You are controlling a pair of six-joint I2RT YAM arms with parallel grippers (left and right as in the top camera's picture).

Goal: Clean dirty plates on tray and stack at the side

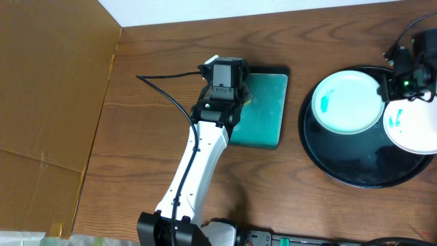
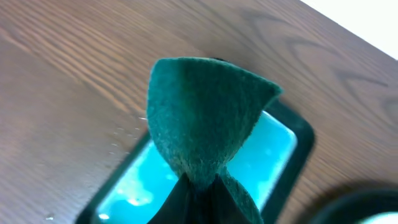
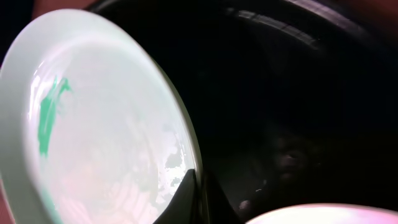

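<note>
The right gripper [image 3: 194, 182] is pinching the rim of a dirty plate [image 3: 106, 137], tilting it above the tray [image 3: 292, 93]; the left gripper [image 2: 198, 190] is clamping a green pad [image 2: 205, 112]. That thin edge-hold is risking a slip onto the neighbouring plate [image 3: 323, 216]. The round held plate is showing no long axis, smeared face angling upward.

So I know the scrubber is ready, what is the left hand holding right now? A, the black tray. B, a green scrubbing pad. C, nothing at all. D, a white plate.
B: the left hand is shut on a green scrubbing pad, pinched above the teal dish.
</note>
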